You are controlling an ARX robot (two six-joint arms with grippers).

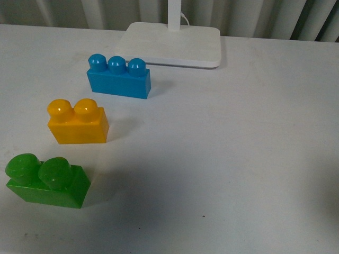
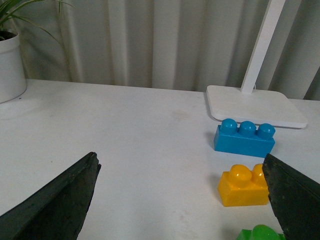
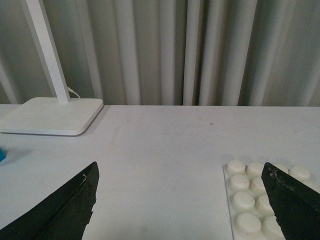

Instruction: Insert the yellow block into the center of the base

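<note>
Yellow block [image 1: 78, 123] is seen upright on the white worktop [image 1: 228, 159], studs up, on the robot's left side. It is set between a blue brick [image 1: 119, 78] further off and a green brick [image 1: 47, 181] nearer, apart from both. Its long axis is judged to run roughly across the front view, slightly skewed.

Left claw [image 2: 179, 157]: spread wide, nothing held. From its wrist camera the block is seen ahead of it and off the midline, close beside one finger [image 2: 292, 192], not between the two. Contact is not seen.

Right claw [image 3: 180, 167]: spread wide too, nothing held. The base [image 3: 240, 200], a white studded plate, is seen only from this wrist camera, flat on the worktop just beside one finger [image 3: 292, 197] and partly hidden by it. It is not found in the front view, so it is taken to lie out to the right of that frame.

Judgement: the left arm is the nearer to the block and the right to the base. Before a pinch, the left claw would need to be shifted sideways until the block's short sides fall between its fingers. The lamp foot [image 1: 172, 45] at the far edge is not involved.
</note>
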